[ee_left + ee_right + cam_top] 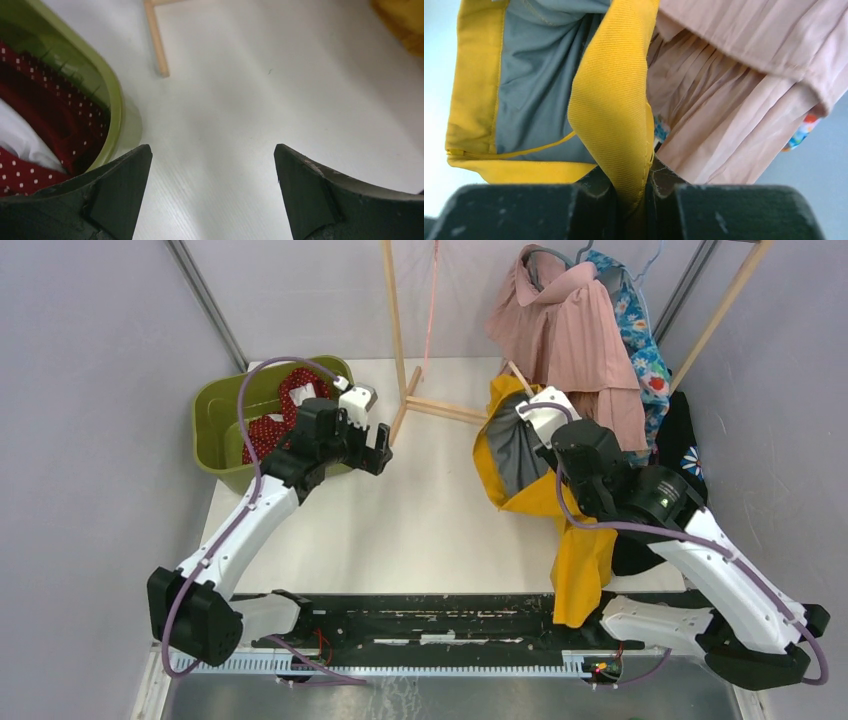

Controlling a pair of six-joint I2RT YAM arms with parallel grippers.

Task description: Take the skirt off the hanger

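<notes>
Mustard-yellow skirt [520, 495], with grey lining showing inside it. Behind it there's a pale pink pleated garment [590, 340], and a blue one [645, 350] splashed with a white, red and green floral print. Black cloth [680, 440] at the far right has a white flower on it. Over on the other side is an olive-green bin [207, 425], holding dark red fabric [272, 432] dotted white. White table [420, 520], pale wooden rack [395, 320], purple cables [640, 530].

**Hidden from you**

From above, your right gripper hides its own fingertips. The rack [394, 320] runs off the top edge there. The right wrist view cuts the skirt off, and the left wrist view crops the bin [116, 105].
</notes>
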